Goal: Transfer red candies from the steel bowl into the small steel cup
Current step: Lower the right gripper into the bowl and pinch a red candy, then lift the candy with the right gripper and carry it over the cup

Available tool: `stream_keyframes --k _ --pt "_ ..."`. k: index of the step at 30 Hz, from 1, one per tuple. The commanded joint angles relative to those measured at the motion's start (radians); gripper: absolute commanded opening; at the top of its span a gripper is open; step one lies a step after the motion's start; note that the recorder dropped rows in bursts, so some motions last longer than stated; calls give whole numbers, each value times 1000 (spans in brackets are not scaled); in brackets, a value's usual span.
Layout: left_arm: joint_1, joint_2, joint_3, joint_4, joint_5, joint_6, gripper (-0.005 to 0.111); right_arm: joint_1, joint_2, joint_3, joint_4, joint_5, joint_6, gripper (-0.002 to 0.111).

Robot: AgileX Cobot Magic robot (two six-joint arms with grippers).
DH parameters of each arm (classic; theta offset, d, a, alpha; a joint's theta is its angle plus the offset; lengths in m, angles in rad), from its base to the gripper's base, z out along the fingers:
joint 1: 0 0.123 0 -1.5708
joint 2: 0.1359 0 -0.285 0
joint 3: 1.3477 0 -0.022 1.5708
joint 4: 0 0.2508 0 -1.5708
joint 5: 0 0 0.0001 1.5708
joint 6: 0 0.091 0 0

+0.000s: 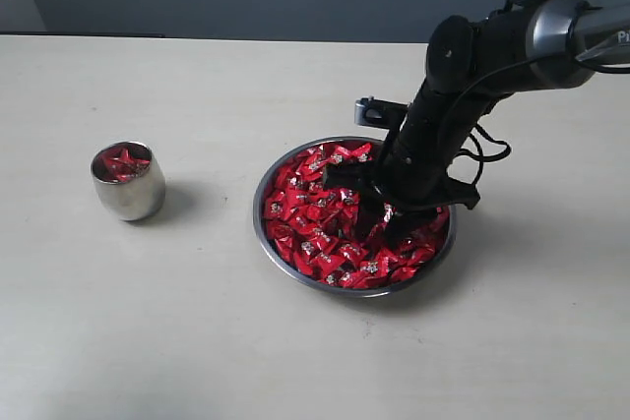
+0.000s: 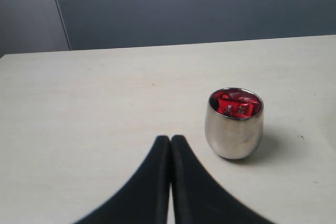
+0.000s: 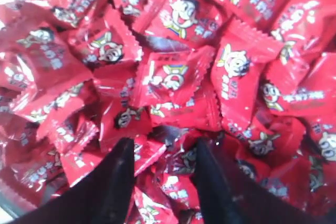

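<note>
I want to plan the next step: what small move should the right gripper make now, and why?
Probably close the right gripper: its jaws stand open, sunk among the candies in the bowl, with candies between them; nothing is gripped yet.

Soft, even light; the small steel cup [image 1: 128, 182] and steel bowl [image 1: 259, 218] cast faint shadows to their right on the table [image 1: 197, 322]. Close up, the red candies [image 3: 173, 77] glare white and blur slightly.
</note>
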Motion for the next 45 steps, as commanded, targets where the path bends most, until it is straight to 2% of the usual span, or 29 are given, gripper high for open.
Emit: stream_keyframes --k 1,6,8,11,13,14,26,40,43,45 --pt "-7 -4 4 3 -2 -3 0 -1 9 -7 -40 15 3 38" --pt "-7 -4 4 3 -2 -3 0 -1 9 -7 -51 26 3 38" --pt "-7 -4 4 3 -2 -3 0 -1 9 -7 -51 26 3 34" --pt "-7 -4 4 3 -2 -3 0 1 9 -7 -51 26 3 17" --pt "-7 -4 4 3 -2 -3 0 1 9 -7 -51 24 1 2" --pt "-7 -4 4 3 -2 -3 0 1 9 -7 -51 21 1 -1" --pt "-7 -4 4 3 -2 -3 0 1 9 -34 -112 24 -1 -1" --pt "-7 -4 4 3 -2 -3 0 1 -37 -275 -194 127 -1 -1" --pt "-7 -4 4 3 -2 -3 0 1 -39 -313 -195 79 -23 -1" --pt "-7 -4 4 3 -2 -3 0 1 -39 -344 -145 -15 -115 -1"
